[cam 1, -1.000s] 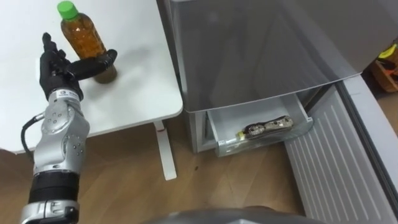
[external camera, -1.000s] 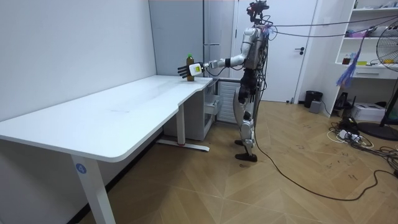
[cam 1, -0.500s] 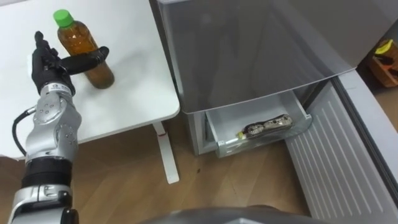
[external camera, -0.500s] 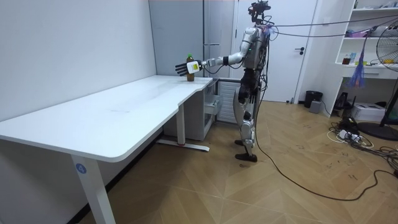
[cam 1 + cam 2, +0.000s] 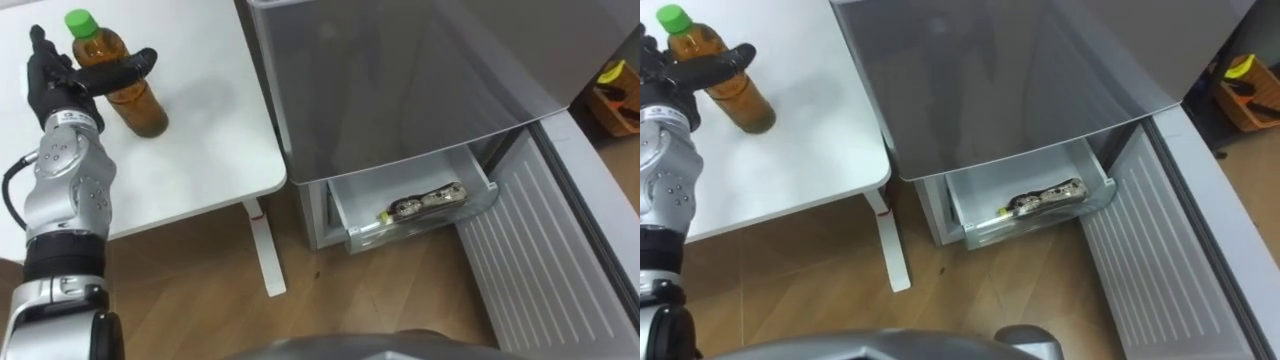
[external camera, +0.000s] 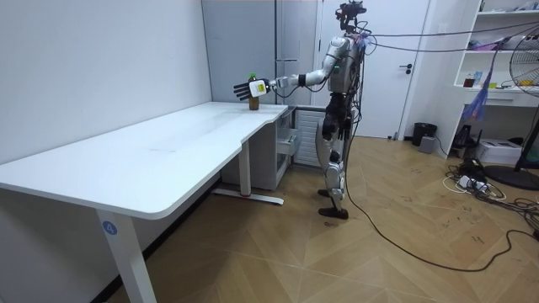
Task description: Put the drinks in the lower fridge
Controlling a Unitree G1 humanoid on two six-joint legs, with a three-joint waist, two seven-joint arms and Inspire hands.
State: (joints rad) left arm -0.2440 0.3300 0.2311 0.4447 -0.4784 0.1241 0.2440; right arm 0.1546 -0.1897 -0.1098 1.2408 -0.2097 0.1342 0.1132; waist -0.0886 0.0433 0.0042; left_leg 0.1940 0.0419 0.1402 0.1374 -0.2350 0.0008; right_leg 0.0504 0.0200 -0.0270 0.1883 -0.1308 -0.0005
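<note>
The bottle point(image 5: 125, 95), amber liquid with a green cap, stands upright on the white counter point(image 5: 200, 120), near the edge beside the fridge point(image 5: 420, 80). The left hand point(image 5: 55, 80) is at the bottle. Its fingers point(image 5: 38, 45) are straight and spread, and the thumb lies across the bottle's front. The fridge's lower door point(image 5: 540, 260) is open. The lower drawer point(image 5: 345, 215) is pulled out and holds one flat item point(image 5: 425, 203).

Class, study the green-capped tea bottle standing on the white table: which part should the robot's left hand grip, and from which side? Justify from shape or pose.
Grip the bottle round its straight middle, below the tapering shoulder, coming from the robot's left, where the left hand is open, thumb across its front. It stands upright on the table, so a side wrap probably suits.
</note>
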